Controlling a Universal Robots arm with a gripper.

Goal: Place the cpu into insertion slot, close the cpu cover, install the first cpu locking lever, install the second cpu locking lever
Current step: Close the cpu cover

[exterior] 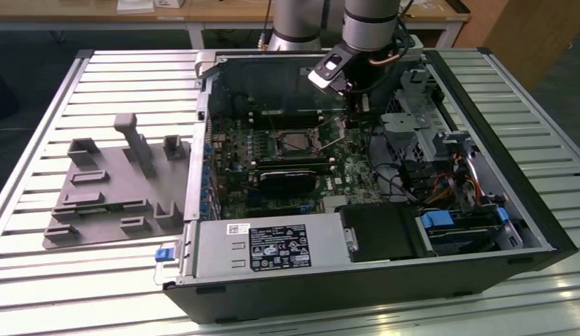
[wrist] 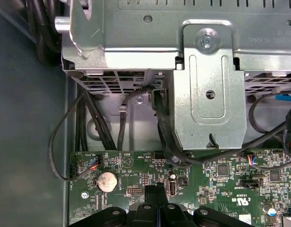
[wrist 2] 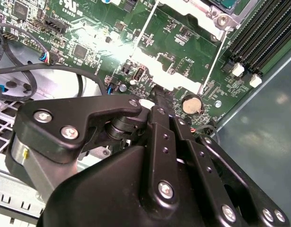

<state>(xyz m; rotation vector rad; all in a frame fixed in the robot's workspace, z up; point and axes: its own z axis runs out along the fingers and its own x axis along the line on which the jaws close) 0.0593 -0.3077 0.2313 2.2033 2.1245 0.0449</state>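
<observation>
Black gripper (wrist 2: pixel 162 97) links sit closest in both wrist views, and its fingers (wrist: pixel 151 196) are pressed together, tips close over the green board (wrist: pixel 136 170). Near the tips lies a round coin cell (wrist: pixel 107 181). In the exterior view the gripper hangs inside the open case (exterior: pixel 514 210), beside a grey metal cage (exterior: pixel 407 122). The slot (exterior: pixel 295 143) is on the board at the exterior view's left of the gripper, a little apart, silvery-grey in the centre with a darker rim. The open cpu cover, a thin silver frame (wrist 2: pixel 144 33), reaches out from it toward the gripper. If the cpu is inside, I cannot tell.
</observation>
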